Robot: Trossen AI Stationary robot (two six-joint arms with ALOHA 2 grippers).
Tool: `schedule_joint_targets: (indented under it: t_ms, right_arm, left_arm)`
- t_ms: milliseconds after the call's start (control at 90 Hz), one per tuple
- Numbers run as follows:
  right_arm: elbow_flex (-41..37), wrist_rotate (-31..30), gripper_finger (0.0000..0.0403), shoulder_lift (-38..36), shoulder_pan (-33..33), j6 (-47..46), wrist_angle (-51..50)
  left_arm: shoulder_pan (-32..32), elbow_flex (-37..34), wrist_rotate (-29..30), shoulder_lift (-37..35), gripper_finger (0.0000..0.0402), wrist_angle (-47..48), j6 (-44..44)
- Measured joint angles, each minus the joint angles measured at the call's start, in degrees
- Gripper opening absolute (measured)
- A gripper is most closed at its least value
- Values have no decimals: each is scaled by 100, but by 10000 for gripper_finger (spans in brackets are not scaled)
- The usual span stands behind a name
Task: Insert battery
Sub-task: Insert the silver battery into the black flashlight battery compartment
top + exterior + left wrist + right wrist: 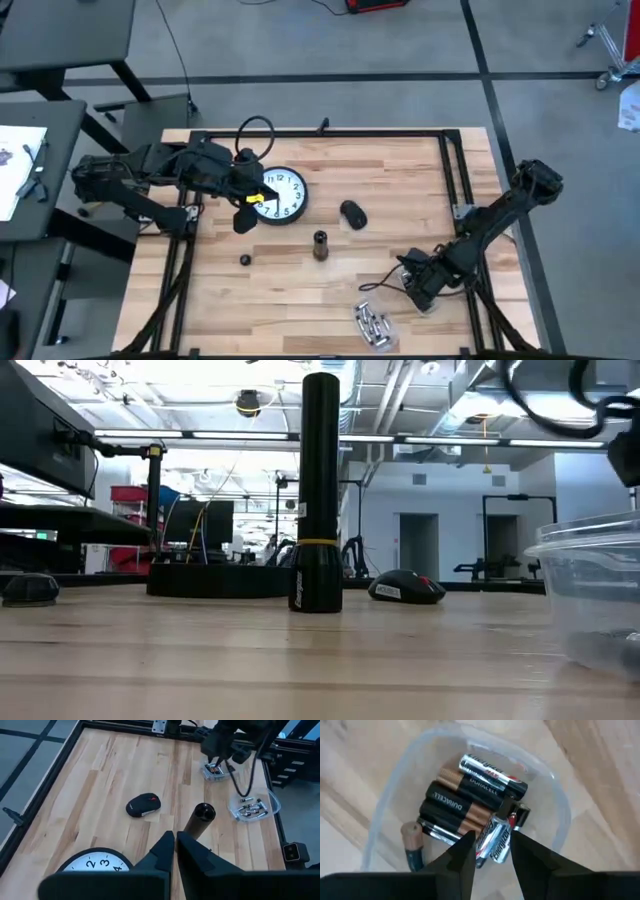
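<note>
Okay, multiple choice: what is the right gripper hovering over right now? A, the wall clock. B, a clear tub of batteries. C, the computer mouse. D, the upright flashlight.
B: the right wrist view shows the right gripper, jaws open, directly above the clear tub of batteries, far from the flashlight.

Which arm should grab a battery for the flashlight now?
Right, probably. The right gripper hangs open directly over the clear tub of batteries, fingers straddling a silver cell. The left gripper is shut over the clock, across the table from that tub, with the upright flashlight between.
</note>
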State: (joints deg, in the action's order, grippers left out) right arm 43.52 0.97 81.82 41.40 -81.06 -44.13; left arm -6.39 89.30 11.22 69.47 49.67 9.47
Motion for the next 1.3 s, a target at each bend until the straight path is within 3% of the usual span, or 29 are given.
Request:
schedule_joint_targets:
  t_ms: [711, 900, 1300]
  right_arm:
    - [-18, 216, 108, 2, -262, -315, -53]
    - [-172, 222, 108, 4, -324, -315, 493]
    - [-384, 522, 108, -7, -318, -439, 689]
  left_arm:
    - [0, 0, -2, 0, 0, 28, -148]
    - [2, -1, -2, 0, 0, 11, -192]
    - [2, 0, -2, 0, 0, -11, -210]
